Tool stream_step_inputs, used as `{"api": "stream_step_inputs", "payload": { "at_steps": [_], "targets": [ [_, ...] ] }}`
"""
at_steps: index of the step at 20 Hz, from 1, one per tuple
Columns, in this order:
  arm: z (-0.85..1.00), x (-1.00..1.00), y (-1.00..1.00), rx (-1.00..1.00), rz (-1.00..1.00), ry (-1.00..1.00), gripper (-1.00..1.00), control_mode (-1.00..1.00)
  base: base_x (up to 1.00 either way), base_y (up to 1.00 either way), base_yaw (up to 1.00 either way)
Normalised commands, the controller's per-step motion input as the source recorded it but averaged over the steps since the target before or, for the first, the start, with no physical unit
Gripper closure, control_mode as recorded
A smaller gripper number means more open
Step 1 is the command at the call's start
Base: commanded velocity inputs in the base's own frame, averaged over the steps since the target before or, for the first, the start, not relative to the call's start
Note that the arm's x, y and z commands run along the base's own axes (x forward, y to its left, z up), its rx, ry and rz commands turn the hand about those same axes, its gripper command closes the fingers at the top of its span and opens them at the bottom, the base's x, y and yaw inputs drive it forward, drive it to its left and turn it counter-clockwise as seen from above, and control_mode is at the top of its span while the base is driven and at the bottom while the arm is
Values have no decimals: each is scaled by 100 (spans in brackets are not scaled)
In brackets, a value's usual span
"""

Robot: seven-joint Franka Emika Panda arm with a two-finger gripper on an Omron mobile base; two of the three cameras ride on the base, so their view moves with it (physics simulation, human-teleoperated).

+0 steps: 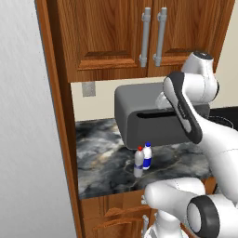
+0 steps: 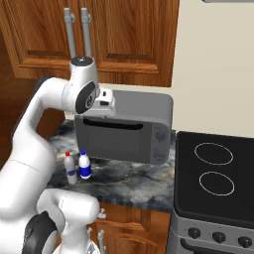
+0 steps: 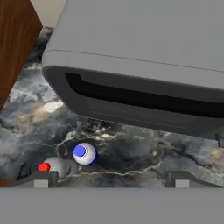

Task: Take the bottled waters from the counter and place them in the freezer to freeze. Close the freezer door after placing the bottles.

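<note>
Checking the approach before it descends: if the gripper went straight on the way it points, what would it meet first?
Probably the bare counter, between the open gripper fingertips; the blue-capped bottle sits just left of that line.

Blue-cap bottle [image 1: 147, 155] & red-cap bottle [image 1: 139, 162] upright, touching, on counter [image 1: 102, 162].

Below me, open counter [image 3: 131, 157] in front of the microwave [image 3: 144, 65]; its body crowds my far side, wooden cabinet side [image 3: 15, 39] blocks my left.

Flat, even rendered light — soft faint shadows, no glare, slight blur and coarse pixel edges throughout.
</note>
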Motion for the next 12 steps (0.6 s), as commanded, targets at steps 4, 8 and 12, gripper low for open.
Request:
{"api": "stream_step_inputs", "payload": {
  "at_steps": [4, 8, 12],
  "targets": [
    [-40, -48, -89, 22, 53, -15, -100, -100, 0, 0, 0],
    [-53, -56, -48, 13, 56, -16, -100, -100, 0, 0, 0],
    [-57, -26, -12, 4, 53, -22, -100, -100, 0, 0, 0]
  ]
}}
